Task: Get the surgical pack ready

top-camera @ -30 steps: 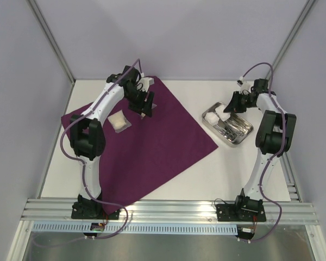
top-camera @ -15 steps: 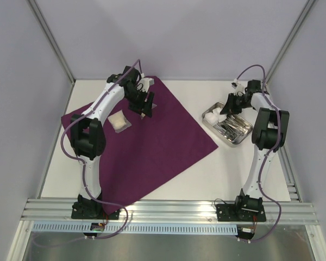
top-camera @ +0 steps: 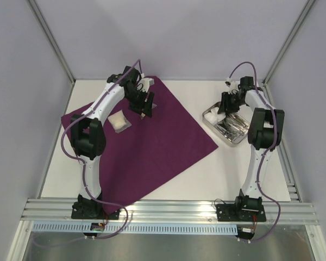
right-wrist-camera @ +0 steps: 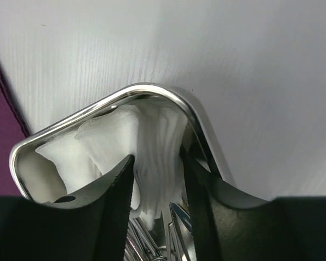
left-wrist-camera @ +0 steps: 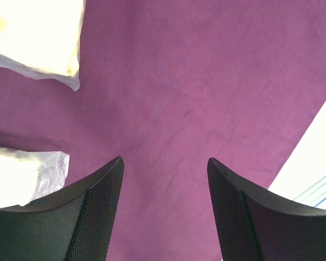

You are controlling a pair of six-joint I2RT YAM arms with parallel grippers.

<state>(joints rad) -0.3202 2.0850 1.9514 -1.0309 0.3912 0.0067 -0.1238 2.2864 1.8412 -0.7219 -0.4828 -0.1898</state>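
The dark-purple cloth [top-camera: 163, 144] lies spread on the left half of the table. A tan packet [top-camera: 119, 121] rests on it. My left gripper [top-camera: 145, 111] hovers open and empty over the cloth's far part. In the left wrist view it [left-wrist-camera: 164, 160] is above bare cloth [left-wrist-camera: 195, 81], with two packets [left-wrist-camera: 38, 32] [left-wrist-camera: 16, 174] to its left. The steel tray [top-camera: 238, 140] sits at the right. My right gripper [top-camera: 226, 106] is in its far-left corner. Its fingers [right-wrist-camera: 156, 155] are opening around a stack of white gauze pads [right-wrist-camera: 152, 128], with the forceps [right-wrist-camera: 176, 234] just below.
The tray's rim [right-wrist-camera: 152, 88] curves right round the gauze and the fingertips. The white tabletop [top-camera: 206, 174] lies between cloth and tray. Grey walls and metal posts bound the table at the back and sides.
My right gripper has come down into the tray's far-left corner, onto the gauze. The left arm and the packets have not moved.
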